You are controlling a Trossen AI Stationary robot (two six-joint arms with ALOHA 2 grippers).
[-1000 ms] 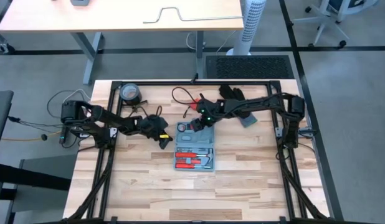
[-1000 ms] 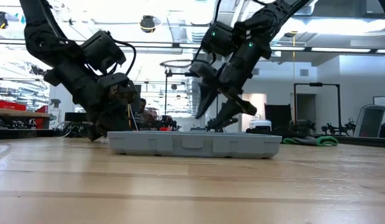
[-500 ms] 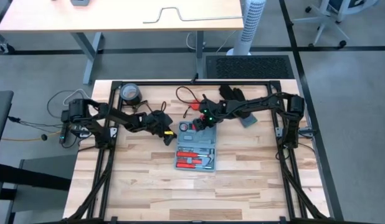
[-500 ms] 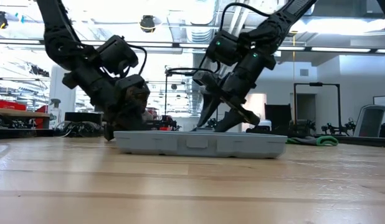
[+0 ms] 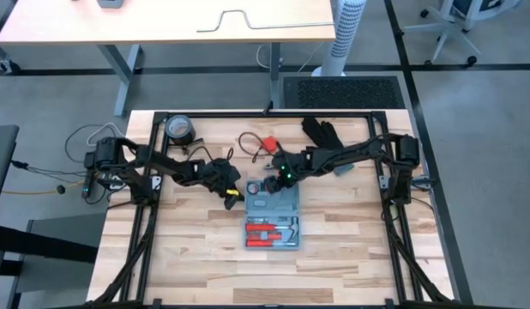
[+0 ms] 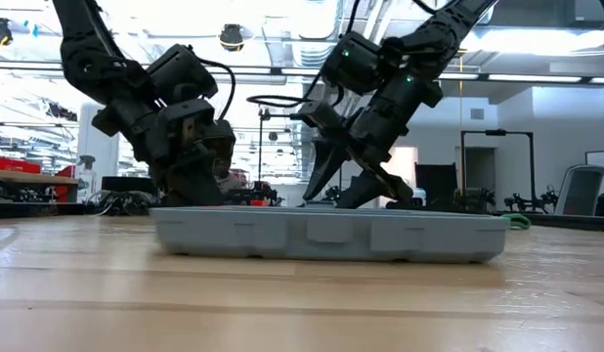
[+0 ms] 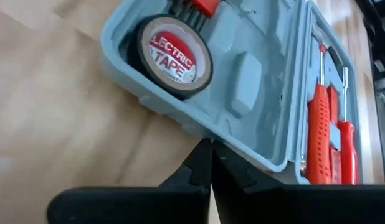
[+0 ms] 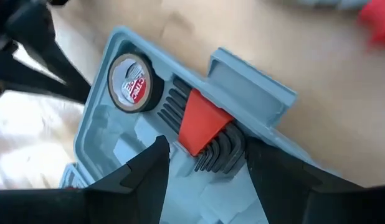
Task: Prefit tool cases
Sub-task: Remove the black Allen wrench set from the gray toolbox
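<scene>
Light-blue tool case [image 5: 272, 216] lies open and flat near the middle of the wooden worktop [image 5: 196, 257], its long side running toward the front edge. Inside, a roll of electrical tape [image 7: 174, 55] sits in a round slot at one far corner, a red-holdered set of hex keys [image 8: 204, 133] beside it, and red-handled tools [image 5: 270, 235] fill the near end. The left gripper [image 7: 210, 163] is low at the case's left far corner, its fingers pressed together and holding nothing, tips just beside the case wall below the tape. The right gripper [image 8: 204, 160] hangs over the case's far end with its fingers spread wide on either side of the hex keys. A black glove [image 5: 321, 131] and a red clip [image 5: 268, 143] lie behind the case, well apart from it.
</scene>
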